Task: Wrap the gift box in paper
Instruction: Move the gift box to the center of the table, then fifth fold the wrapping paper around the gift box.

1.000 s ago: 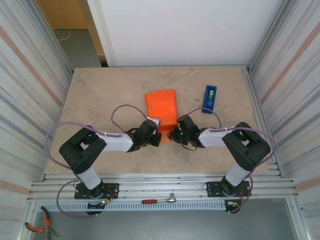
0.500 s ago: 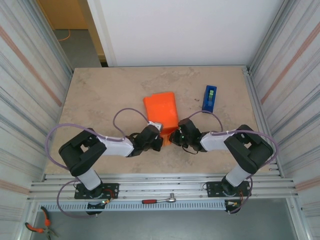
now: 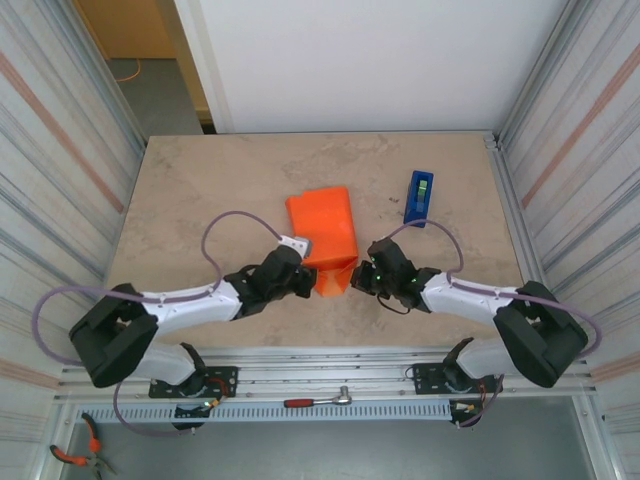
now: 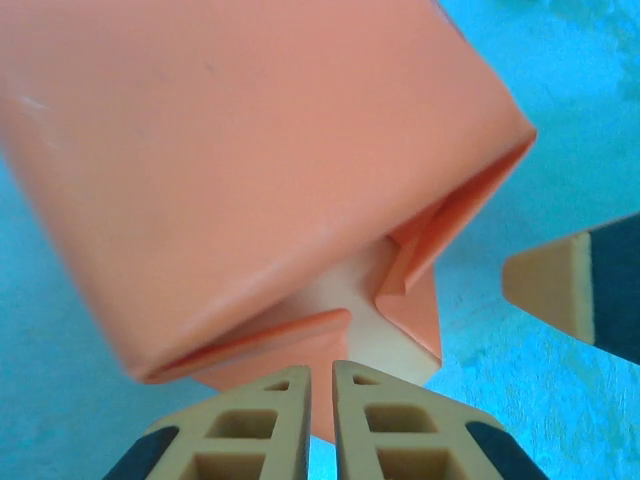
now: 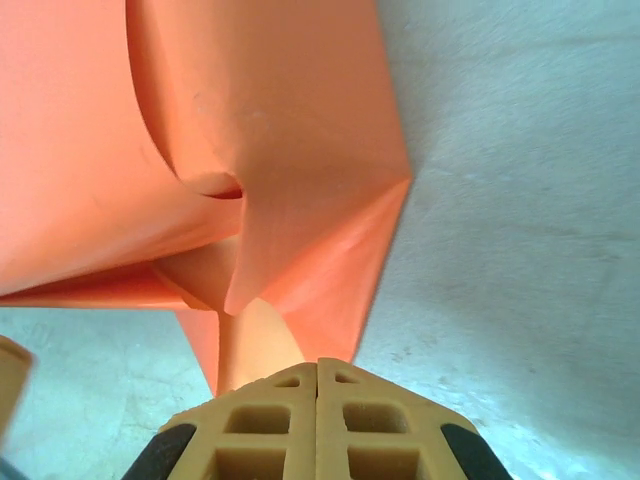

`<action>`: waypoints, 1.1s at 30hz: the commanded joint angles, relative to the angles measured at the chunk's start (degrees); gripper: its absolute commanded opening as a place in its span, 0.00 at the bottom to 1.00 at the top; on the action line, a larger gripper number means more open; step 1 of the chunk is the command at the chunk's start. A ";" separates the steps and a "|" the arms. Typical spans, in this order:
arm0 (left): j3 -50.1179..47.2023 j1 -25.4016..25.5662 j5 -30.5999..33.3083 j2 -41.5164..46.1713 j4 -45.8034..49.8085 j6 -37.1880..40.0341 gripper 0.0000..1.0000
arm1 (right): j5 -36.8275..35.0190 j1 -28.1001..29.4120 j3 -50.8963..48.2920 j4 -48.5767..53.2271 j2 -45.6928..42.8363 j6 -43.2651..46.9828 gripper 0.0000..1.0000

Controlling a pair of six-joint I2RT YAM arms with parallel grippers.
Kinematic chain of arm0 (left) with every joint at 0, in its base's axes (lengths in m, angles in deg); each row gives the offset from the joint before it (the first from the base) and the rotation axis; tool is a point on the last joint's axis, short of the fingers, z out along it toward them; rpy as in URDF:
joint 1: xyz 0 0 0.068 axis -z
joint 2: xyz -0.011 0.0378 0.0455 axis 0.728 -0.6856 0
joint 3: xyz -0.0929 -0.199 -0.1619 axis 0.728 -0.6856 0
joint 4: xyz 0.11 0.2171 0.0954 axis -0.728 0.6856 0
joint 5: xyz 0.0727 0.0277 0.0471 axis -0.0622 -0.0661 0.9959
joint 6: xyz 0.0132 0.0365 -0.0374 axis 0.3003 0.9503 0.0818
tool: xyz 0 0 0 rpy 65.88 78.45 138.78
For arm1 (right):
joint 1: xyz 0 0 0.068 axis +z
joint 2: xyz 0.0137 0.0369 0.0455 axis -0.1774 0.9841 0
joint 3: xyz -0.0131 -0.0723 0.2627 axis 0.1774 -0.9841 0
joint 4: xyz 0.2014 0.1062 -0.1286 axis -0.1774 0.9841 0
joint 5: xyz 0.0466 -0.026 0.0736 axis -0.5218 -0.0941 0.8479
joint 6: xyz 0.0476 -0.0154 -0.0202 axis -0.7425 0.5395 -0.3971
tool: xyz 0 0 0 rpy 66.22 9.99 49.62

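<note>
Flanking the near end of the folded paper (image 3: pixel 325 225) on the desk (image 3: pixel 200 190), left hand (image 4: pixel 320 375) sat barely ajar, right hand (image 5: pixel 317 365) closed at the flap.

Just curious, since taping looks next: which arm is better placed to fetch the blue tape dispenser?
Right, probably. The blue tape dispenser lies beyond the right gripper, right of the gift box; the left gripper would have to reach across it.

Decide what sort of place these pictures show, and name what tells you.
Probably a robot test cell: left arm and right arm bolted to a metal rail, panelled walls enclosing the table, a ratchet lying nearby.
</note>
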 commanded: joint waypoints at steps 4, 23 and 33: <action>-0.44 -3.33 2.60 5.21 9.19 3.83 0.15 | -5.23 -0.69 6.82 15.70 -1.15 8.09 0.00; 1.74 0.56 -0.75 -6.17 1.23 2.41 0.01 | 5.48 -1.46 7.97 0.46 10.56 7.85 0.00; 5.89 0.59 -0.33 -13.88 -3.63 1.92 0.01 | 6.07 -1.44 10.27 -2.58 15.88 6.31 0.00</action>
